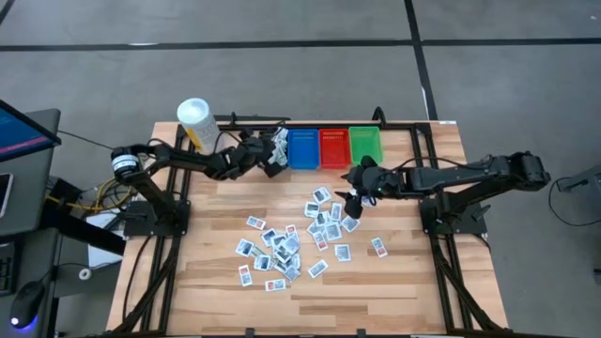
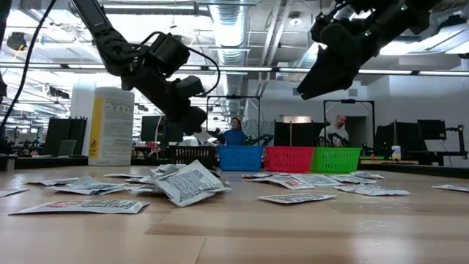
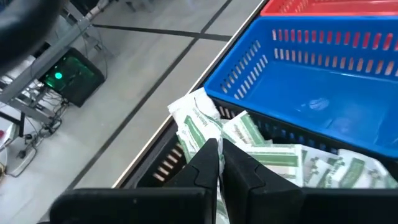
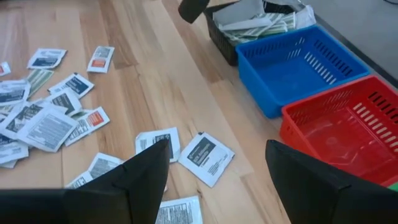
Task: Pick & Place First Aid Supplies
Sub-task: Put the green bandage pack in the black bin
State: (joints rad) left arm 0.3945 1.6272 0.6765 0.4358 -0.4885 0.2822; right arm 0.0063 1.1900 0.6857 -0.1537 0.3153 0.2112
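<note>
High view, left claw point(image 1: 275, 155) closed on packet over black bin point(image 1: 278, 143), right claw point(image 1: 352, 195) agape above packets point(image 1: 282, 246).

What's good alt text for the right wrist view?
The right tool, open, hovers over white first aid packets scattered on a wooden table. Beyond sit a black bin stuffed with packets, an empty blue bin and a red bin.

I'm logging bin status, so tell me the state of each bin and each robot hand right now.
Black plastic bin: holds packets.
Blue plastic bin: empty.
Red plastic bin: looks empty.
Green plastic bin: looks empty.
Left hand: shut, over black bin.
Right hand: open, empty, above loose packets.
</note>
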